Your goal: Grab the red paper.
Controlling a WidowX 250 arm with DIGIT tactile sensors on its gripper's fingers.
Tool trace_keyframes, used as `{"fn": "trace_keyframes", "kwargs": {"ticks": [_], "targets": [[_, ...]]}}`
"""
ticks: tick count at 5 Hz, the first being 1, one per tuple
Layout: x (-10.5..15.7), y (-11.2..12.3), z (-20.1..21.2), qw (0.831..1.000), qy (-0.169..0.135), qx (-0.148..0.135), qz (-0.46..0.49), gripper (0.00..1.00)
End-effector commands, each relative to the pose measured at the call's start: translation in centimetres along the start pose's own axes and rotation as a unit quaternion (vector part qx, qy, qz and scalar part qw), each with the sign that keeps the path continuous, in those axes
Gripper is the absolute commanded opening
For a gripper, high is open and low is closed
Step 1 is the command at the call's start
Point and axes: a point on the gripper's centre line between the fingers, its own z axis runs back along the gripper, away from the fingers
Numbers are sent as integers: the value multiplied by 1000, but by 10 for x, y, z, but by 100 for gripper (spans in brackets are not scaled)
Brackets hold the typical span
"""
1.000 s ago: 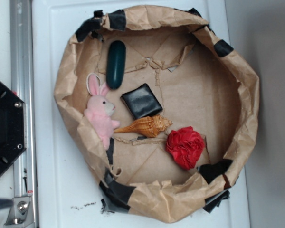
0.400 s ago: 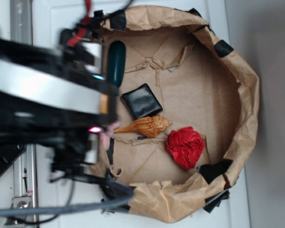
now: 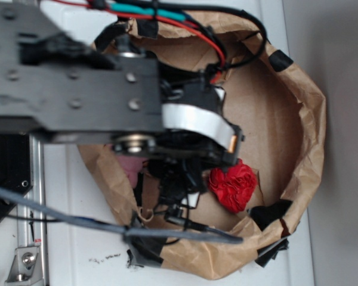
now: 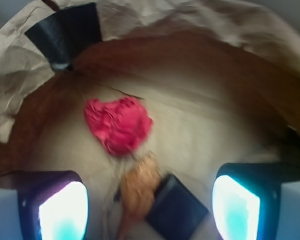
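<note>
Red paper (image 3: 232, 186) (image 4: 118, 123): crumpled wad on the floor of the brown paper nest (image 3: 307, 113), near its 5 o'clock rim, untouched. Gripper (image 4: 150, 200): jaws spread wide, holding nothing, the wad ahead at 11 o'clock. Conch shell (image 4: 139, 191) and black pad (image 4: 176, 207): between the fingers, below the wad.

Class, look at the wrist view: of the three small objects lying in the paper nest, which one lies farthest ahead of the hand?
The red paper. It sits well beyond the open hand, while the orange-brown shell and black pad lie between the fingers.
</note>
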Motion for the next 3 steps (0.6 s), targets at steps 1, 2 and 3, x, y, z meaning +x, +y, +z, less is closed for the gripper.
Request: {"fn": "trace_keyframes", "kwargs": {"ticks": [1, 2, 3], "targets": [[21, -36, -51, 995, 4, -55, -78, 100], [13, -56, -83, 993, 30, -26, -113, 91], [15, -50, -96, 993, 35, 11, -114, 0]]}}
